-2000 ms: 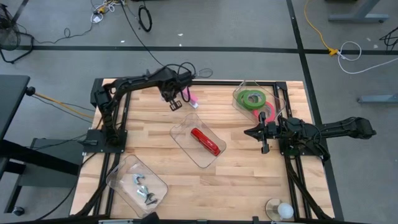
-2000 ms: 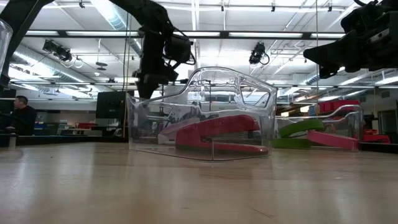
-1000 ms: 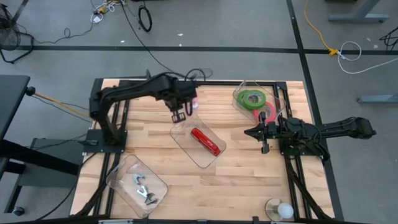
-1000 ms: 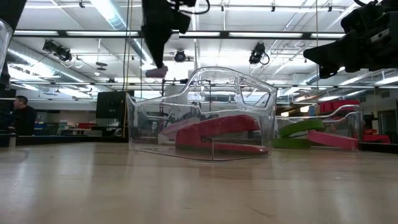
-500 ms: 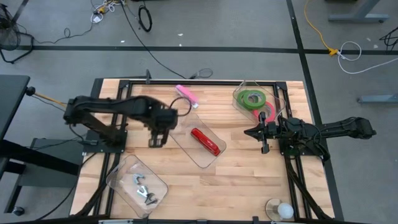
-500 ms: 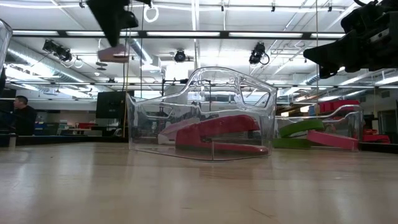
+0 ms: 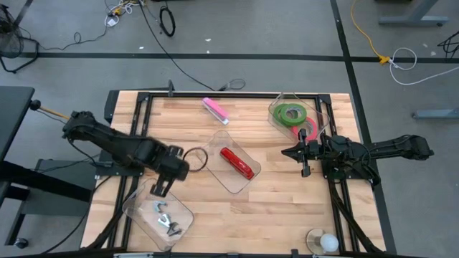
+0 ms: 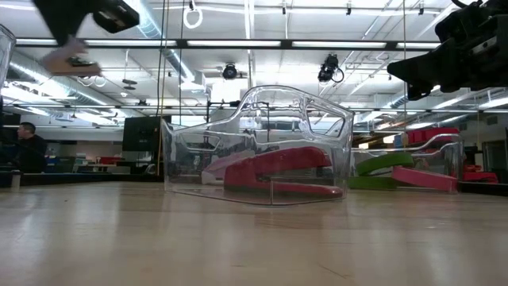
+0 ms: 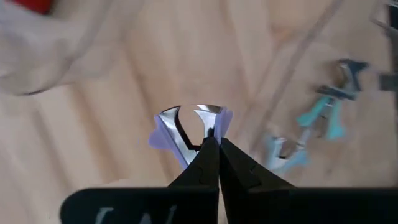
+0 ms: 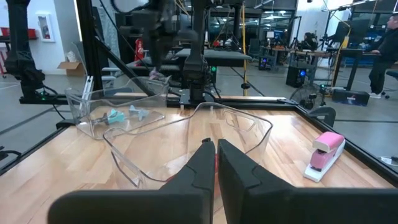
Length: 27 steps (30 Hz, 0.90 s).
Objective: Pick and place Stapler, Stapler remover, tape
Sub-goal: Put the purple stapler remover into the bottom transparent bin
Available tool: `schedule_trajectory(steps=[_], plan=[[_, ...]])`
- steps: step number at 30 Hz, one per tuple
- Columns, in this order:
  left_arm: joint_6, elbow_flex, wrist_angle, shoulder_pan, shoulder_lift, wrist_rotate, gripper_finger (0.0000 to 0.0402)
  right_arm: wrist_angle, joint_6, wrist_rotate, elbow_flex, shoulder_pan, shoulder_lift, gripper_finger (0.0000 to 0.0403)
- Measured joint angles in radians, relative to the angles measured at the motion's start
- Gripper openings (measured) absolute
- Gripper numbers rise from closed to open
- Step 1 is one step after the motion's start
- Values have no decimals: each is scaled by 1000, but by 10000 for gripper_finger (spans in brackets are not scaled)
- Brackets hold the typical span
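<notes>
Left gripper [image 7: 159, 188], lower left of the high view over the near-left tray [image 7: 136, 208], fingers pinching a purple staple remover [image 9: 186, 130]. More removers [image 7: 165, 218] inside that tray. Red stapler [image 7: 237, 163] in the centre tray [image 7: 211, 168]. Pink stapler [image 7: 214, 110] loose on the table [image 7: 272, 215], top centre. Green and red-pink tape [image 7: 292, 113] in the upper-right tray [image 7: 324, 109]. Right gripper [image 7: 288, 152], right of centre, fingers pressed together, empty.
</notes>
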Motion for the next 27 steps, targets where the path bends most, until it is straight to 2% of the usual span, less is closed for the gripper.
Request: schedule_trajectory(steps=[7, 16, 27], plan=[[-85, -83, 123, -131, -4, 45, 0, 0, 0, 0, 0, 0, 0, 22], [-183, -95, 202, -241, -4, 68, 0, 0, 0, 0, 0, 0, 0, 22], [-185, -125, 387, -361, 4, 95, 0, 0, 0, 0, 0, 0, 0, 22]])
